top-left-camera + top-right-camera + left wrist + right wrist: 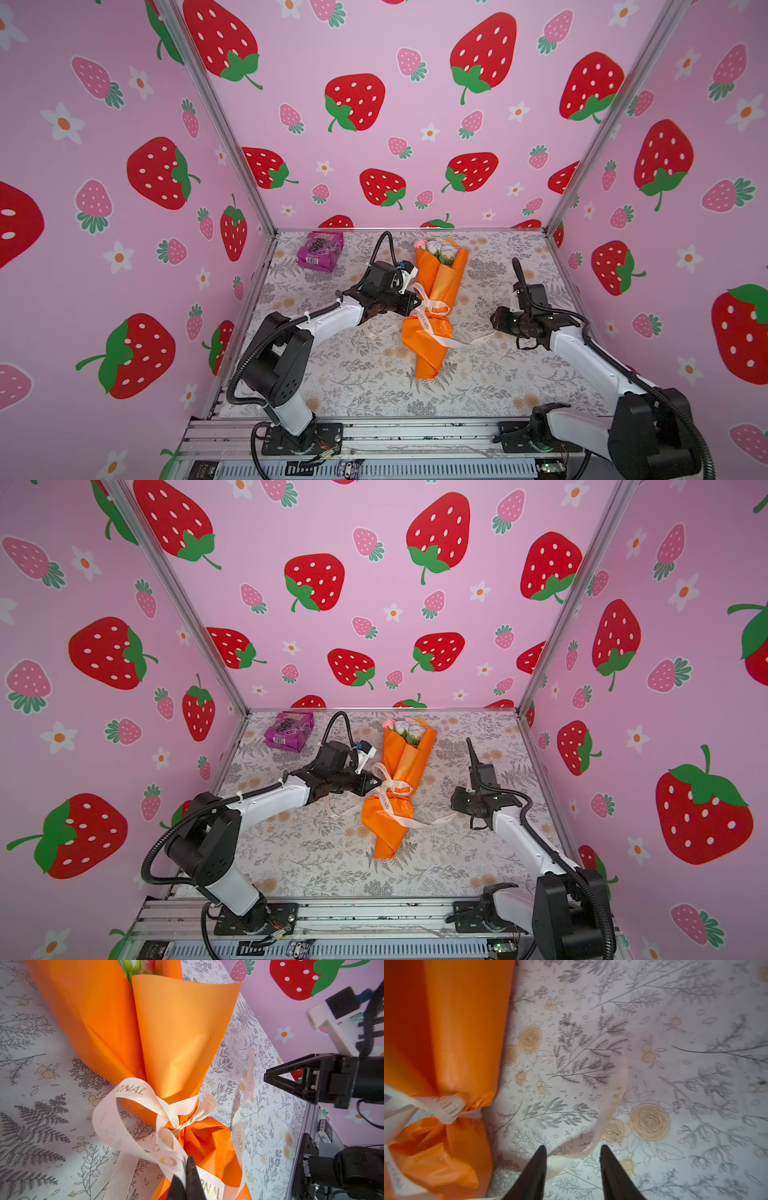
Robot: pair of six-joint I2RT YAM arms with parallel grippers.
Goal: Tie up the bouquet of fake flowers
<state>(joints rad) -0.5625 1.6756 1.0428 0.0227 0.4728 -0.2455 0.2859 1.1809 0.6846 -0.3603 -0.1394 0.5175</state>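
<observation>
Left jaws: fully closed. The left wrist view shows the dark tips pressed together with a loop of the cream ribbon (133,1093) pinched between them. That loop runs back to the knot.

Right jaws: partly open, tips clearly apart, nothing clamped. In the right wrist view a blurred ribbon tail (612,1105) lies loose just ahead of the tips. Whether it touches either tip cannot be told.

Ribbon: printed with gold lettering and knotted around the narrowed waist of the bouquet of fake flowers (434,286), with a loop on each side of the knot (392,789). Another tail trails across the lower wrap and onto the tabletop (353,374) toward the right jaws.

Bouquet: lies flat at the middle of the tabletop in both top views (405,766). Its flower end points to the back wall and its folded stem end to the front. The orange wrapping paper (176,1032) flares open above the knot and is crumpled below it. Pink and white roses (440,247) show at the open end.

Position: the left arm (328,318) reaches in from the left with its jaws at the knot. The right arm (582,353) holds its jaws near the bouquet's right side, apart from the paper.

Other: a purple snack packet (320,251) lies at the back left corner, well apart from the bouquet.
</observation>
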